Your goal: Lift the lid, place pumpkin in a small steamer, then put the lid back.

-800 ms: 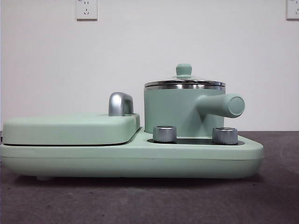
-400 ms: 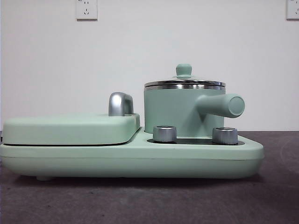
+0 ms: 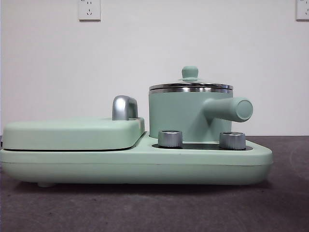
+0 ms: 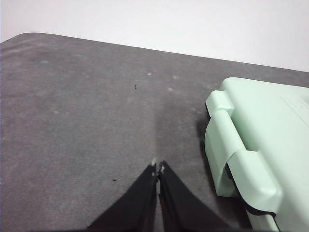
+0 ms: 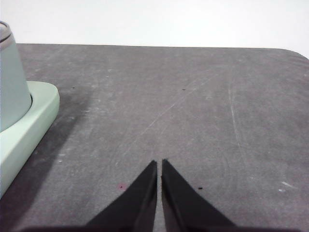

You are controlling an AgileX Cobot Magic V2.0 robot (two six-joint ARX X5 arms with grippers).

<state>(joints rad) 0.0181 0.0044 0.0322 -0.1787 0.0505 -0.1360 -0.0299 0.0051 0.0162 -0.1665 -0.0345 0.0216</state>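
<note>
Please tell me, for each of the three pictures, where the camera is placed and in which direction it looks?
Front view: low, level across the table at the small steamer with the lid on; no arm shows.
Left wrist view: on the left arm, over the table beside the griddle cover; left claw shut.
Right wrist view: on the right arm, beside the steamer; right claw shut.
Front and right views share the steamer.

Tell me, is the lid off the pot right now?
No. In the front view the lid sits flat on the pot, its chrome rim resting on the pot's rim and its green knob on top.
</note>
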